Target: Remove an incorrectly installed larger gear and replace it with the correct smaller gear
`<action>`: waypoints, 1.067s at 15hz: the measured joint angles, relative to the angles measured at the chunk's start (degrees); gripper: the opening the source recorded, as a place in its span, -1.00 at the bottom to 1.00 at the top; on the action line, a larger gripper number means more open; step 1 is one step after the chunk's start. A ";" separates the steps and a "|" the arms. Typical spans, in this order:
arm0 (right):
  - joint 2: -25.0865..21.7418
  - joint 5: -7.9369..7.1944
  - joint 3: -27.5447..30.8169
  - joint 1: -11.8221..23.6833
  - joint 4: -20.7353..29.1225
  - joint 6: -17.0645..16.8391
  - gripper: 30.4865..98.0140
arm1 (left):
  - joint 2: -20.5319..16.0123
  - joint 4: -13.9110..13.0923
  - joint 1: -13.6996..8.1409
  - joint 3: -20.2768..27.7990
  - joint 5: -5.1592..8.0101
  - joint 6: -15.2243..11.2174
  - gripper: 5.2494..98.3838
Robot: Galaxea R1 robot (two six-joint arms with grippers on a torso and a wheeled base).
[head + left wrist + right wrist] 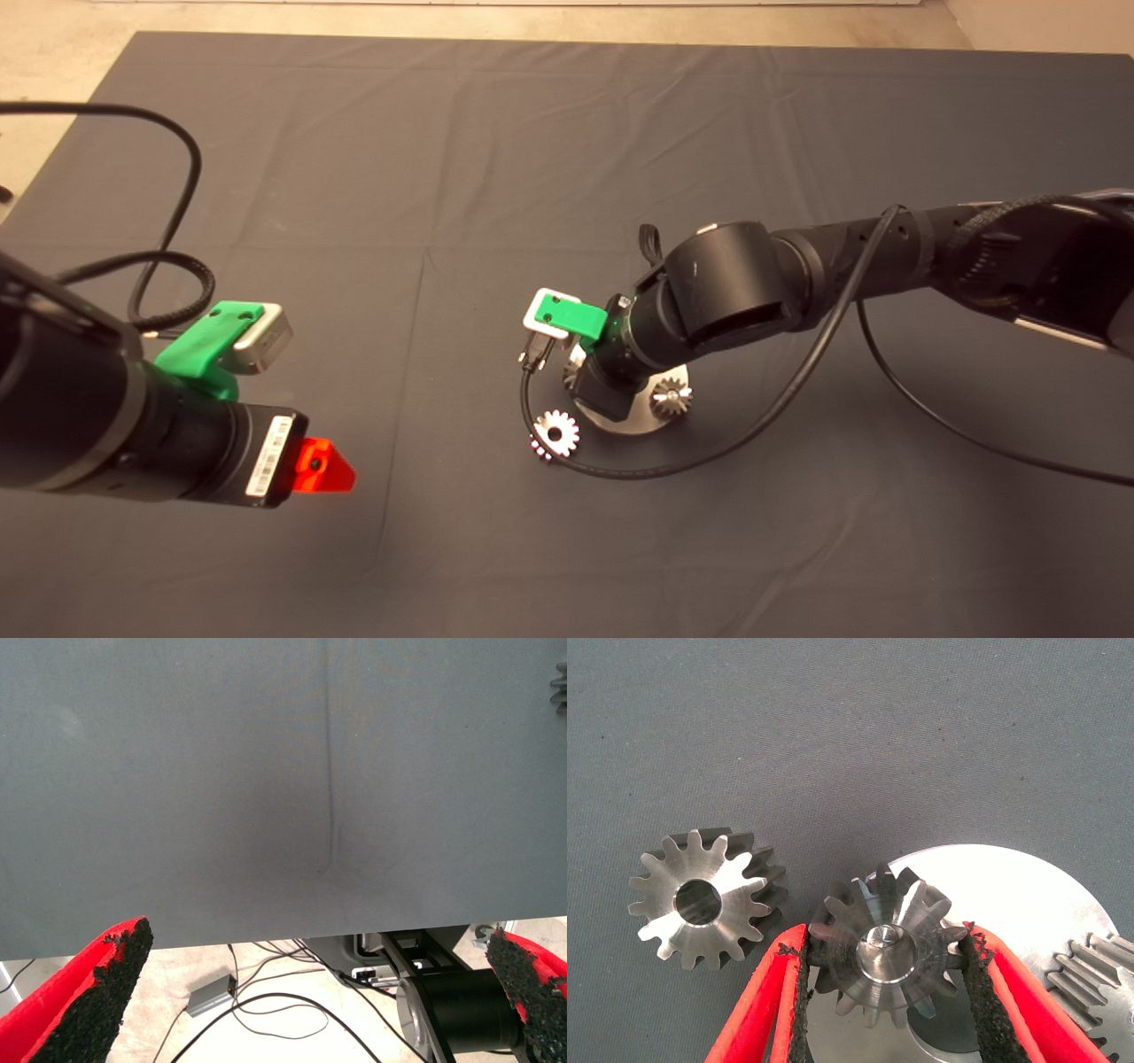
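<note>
The larger gear, bright with a big round centre hole, lies flat on the mat just off the round metal plate. My right gripper is low over the plate's rim and shut on the smaller gear. Its pads touch the teeth on both sides, and a pale pin shows in the gear's centre. In the head view the right wrist hides this gear. My left gripper hovers open over bare mat at the left, holding nothing.
Other small gears sit on the plate, one on its far side and one partly under the right wrist. The right arm's black cable loops on the mat around the plate and the larger gear.
</note>
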 measured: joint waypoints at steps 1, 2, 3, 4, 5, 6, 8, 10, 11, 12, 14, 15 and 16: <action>0.00 0.00 0.00 0.00 0.00 0.00 -0.76 | 0.00 -0.02 0.00 0.00 -0.01 0.00 0.99; 0.00 0.00 0.00 0.00 0.00 -0.02 -0.76 | 0.00 -0.01 0.00 0.00 0.00 0.02 0.99; 0.00 0.00 0.00 0.00 0.00 0.00 -0.76 | 0.00 -0.02 0.00 0.00 0.02 0.00 0.99; 0.00 -0.05 0.09 0.00 0.00 -0.02 -0.76 | 0.00 -0.02 0.00 0.00 -0.01 0.00 0.99; -0.02 -0.27 0.11 0.02 0.00 -0.02 -0.76 | 0.00 -0.02 0.00 0.00 0.01 0.00 0.99; -0.02 -0.39 0.12 0.03 0.00 0.00 -0.76 | 0.00 -0.02 0.00 0.00 -0.01 0.00 0.99; -0.02 -0.59 0.24 0.04 0.00 -0.02 -0.76 | 0.00 -0.02 0.00 0.00 -0.01 0.00 0.99; -0.02 -0.79 0.33 0.04 0.00 -0.02 -0.76 | 0.00 -0.02 0.00 0.00 -0.01 0.00 0.99; 0.00 -0.83 0.33 0.04 0.00 -0.02 -0.76 | 0.00 -0.02 0.00 0.00 -0.01 0.00 0.99; 0.00 -0.85 0.33 0.04 0.00 -0.02 -0.76 | 0.00 -0.02 0.00 0.00 -0.01 0.00 0.99; -0.02 -1.33 0.98 -0.07 0.04 -0.05 -0.76 | -0.01 -0.02 0.00 0.00 0.02 0.00 0.99; -0.02 -1.51 1.32 -0.05 0.04 -0.05 -0.76 | 0.00 -0.01 0.00 0.00 -0.01 0.00 0.99; 0.00 -1.57 1.40 -0.05 0.04 -0.05 -0.76 | 0.00 -0.02 0.00 0.00 0.01 0.00 0.99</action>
